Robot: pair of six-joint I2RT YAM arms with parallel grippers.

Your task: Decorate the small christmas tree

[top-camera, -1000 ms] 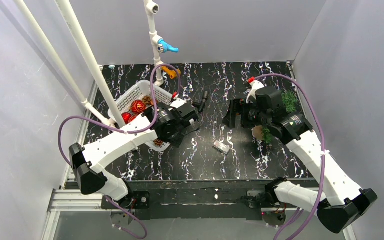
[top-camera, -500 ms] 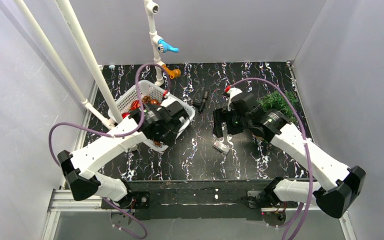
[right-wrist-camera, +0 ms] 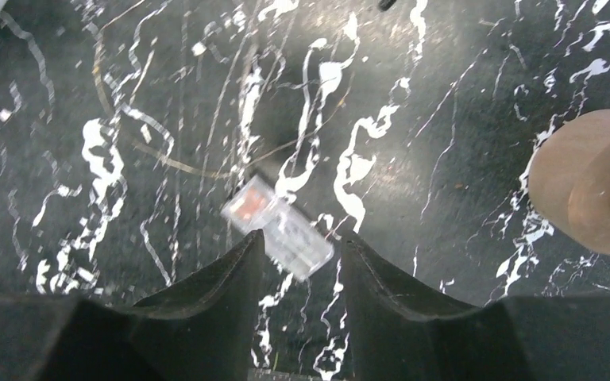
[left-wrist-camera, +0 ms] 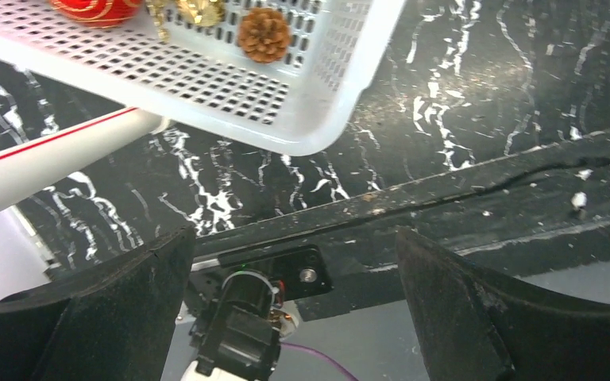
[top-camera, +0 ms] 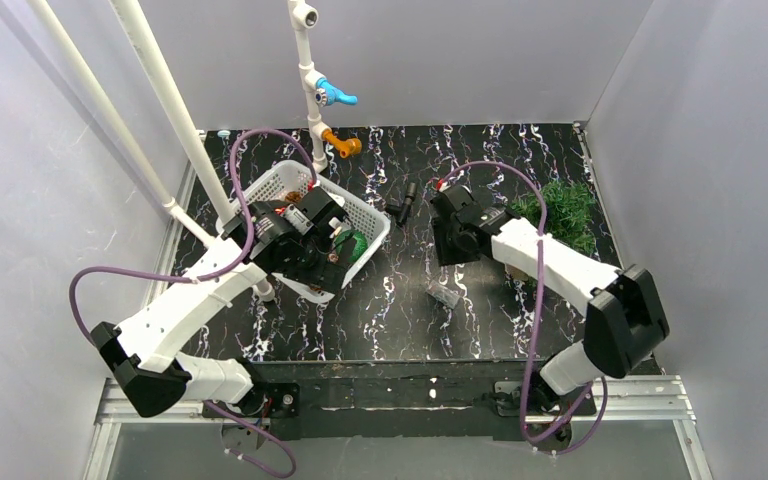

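Table point(top-camera: 480, 160): black marble top. It carries everything, and the step in hand plays out on its bare middle.
Basket point(top-camera: 372, 222): white, on the left, and holds a pinecone point(left-wrist-camera: 264, 33) and a red ball point(left-wrist-camera: 95, 6). I judge these are for later and can stay put.
Tree point(top-camera: 558, 208): at the right side, well apart from the basket. Its brown base point(right-wrist-camera: 596, 181) faces the middle, so it seems to lie on its side. No decoration shows on it yet.
Left gripper point(left-wrist-camera: 294, 238): spread wide with nothing in it, hanging over the basket's near corner. It is best kept there, out of the right arm's way.
Right gripper point(right-wrist-camera: 302, 236): held above the table, jaws part-way apart, with the box still clear below and beyond the fingertips. The pads do not touch the box yet.
Box point(right-wrist-camera: 274, 226): small, clear and skewed to the jaws, probably a battery case for lights. Picking it up looks like the current step. To do it well:
- turn the wrist so the pads meet its long flat sides
- centre it deep between the fingers
- squeeze gently, since hard smooth plastic may skid or pivot out from a corner pinch
- lift straight up
Wire point(right-wrist-camera: 176, 163): a thin strand trails left from the box. Raise slowly so it follows without snagging, then carry it toward the tree.
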